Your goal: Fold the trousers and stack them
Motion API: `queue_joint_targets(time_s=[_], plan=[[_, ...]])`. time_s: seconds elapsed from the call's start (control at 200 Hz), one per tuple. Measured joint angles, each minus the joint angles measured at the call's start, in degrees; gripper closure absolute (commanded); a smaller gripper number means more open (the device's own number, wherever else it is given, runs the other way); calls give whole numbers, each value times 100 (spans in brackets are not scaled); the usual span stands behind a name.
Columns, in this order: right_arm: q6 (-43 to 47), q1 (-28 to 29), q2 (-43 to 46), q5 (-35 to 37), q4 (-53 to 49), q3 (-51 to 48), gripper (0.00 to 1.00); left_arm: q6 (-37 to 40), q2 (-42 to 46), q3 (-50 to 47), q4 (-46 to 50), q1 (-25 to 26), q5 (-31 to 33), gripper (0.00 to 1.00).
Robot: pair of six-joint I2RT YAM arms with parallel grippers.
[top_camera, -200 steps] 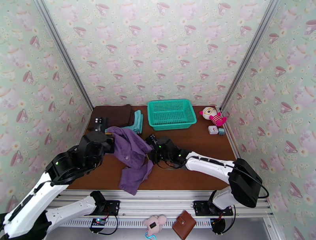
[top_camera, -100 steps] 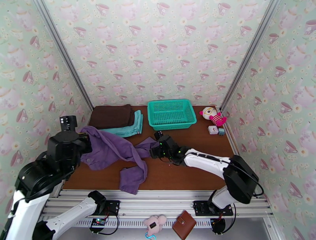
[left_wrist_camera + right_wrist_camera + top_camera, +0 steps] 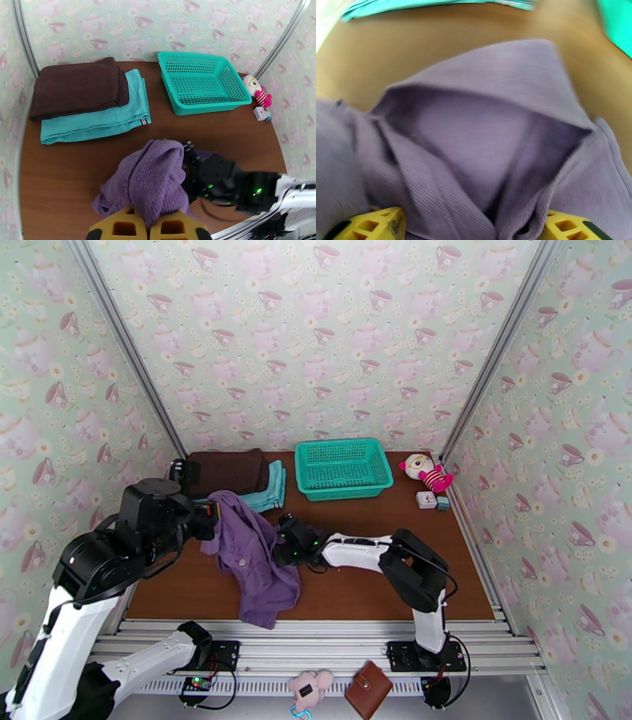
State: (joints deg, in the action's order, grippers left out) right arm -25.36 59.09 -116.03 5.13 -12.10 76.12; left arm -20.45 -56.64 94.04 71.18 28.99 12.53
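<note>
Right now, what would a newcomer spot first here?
The purple trousers, bunched left of centre on the table, are held up by the left end effector, which is shut on them. The right end effector lies low against them from the right, fingers apart with fabric between. A teal basket sits at the back.

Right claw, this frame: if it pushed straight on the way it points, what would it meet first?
The trousers: purple cloth bunches directly ahead of the right claw, lying between its spread fingers, so it would press into fabric at once. What lies behind the fold is hidden.
</note>
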Motion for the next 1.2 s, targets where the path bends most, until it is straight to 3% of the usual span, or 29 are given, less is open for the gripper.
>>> queue_joint_targets(time_s=[0.165,0.321,0.421,0.536,0.661,0.781,0.846,0.916,1.057,1.202], plan=[[-170,437,-815,-293,-4,1377,18,-343,-7,479,11,-212,-98,100],[-291,501,-531,-391,227,1060,12,-638,-35,367,-258,-306,-638,100],[-378,229,514,-229,343,-275,6,-879,-79,-376,-938,-208,-1078,100],[-468,-374,2107,269,122,-1659,1,-1130,-420,-1357,-1716,415,-1163,100],[-535,-968,3947,903,-212,-2750,1,-1268,-1488,-1738,-2481,1300,-949,100],[-621,-1119,5508,1429,-839,-3381,1,-1327,-2800,-1552,-3213,1705,-739,99],[-660,-1123,6288,1646,-1237,-3567,0,-1287,-3595,-1217,-3491,1742,-741,89],[-660,-1123,6916,1794,-1631,-3609,1,-1130,-4457,-682,-3727,1746,-855,60],[-623,-1123,7320,1862,-2052,-3609,1,-516,-5587,431,-3947,1764,-968,30],[-538,-1123,6852,1847,-2162,-3617,1,122,-4975,-63,-4280,1886,-391,23]])
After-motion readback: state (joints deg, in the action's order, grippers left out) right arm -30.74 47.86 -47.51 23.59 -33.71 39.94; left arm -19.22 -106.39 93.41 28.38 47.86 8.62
